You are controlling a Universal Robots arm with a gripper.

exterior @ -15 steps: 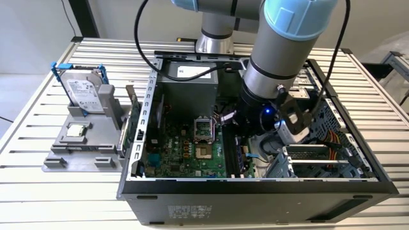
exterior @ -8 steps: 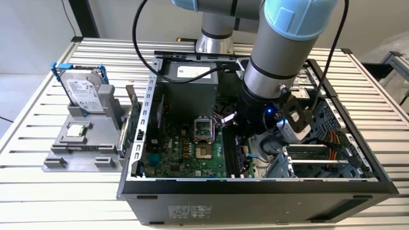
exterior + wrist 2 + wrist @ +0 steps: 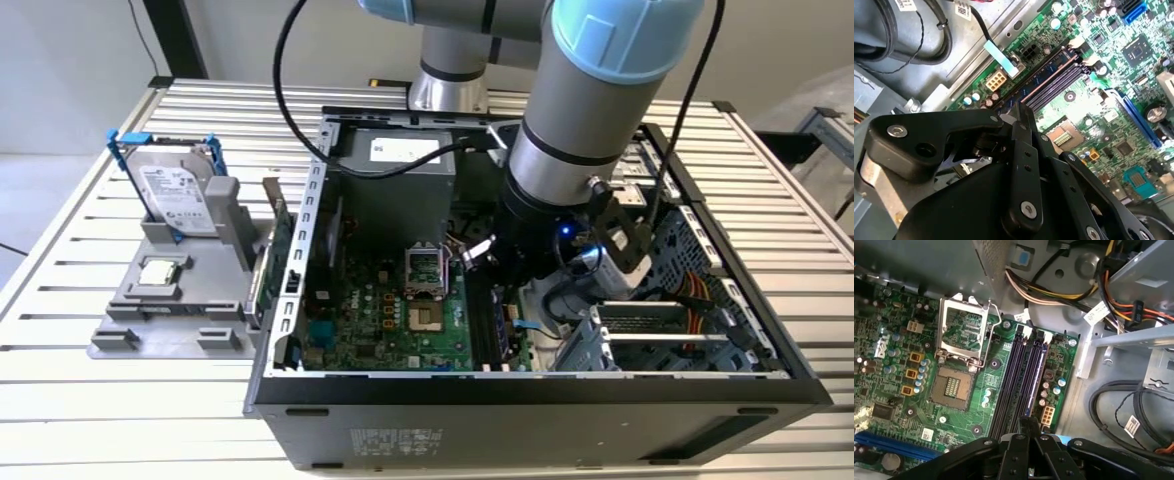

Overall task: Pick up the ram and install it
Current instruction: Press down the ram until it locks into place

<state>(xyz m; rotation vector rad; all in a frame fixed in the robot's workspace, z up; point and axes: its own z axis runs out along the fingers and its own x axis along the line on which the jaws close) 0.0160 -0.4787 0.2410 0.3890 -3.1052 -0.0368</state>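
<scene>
In both wrist views my gripper [image 3: 1020,111] [image 3: 1029,421] hangs low inside the open computer case [image 3: 534,395]. Its black fingers are pressed together with nothing visible between them. They sit over one end of the row of memory slots [image 3: 1019,380] [image 3: 1054,75], next to a small white connector [image 3: 1047,415]. A thin bluish-brown strip [image 3: 1036,82] fills the slot farthest from the processor socket. It looks like the ram on edge, but I cannot be sure. In the exterior view the arm [image 3: 587,130] reaches down over the slots [image 3: 497,320] and hides the fingers.
Left of the case, a grey holder [image 3: 120,340] carries the hard drive in its blue frame [image 3: 174,190] and the square processor chip [image 3: 160,270]. The processor socket [image 3: 961,337] [image 3: 423,268] stands open. Cable bundles [image 3: 1134,405] and a drive cage [image 3: 641,340] crowd the side beyond the slots.
</scene>
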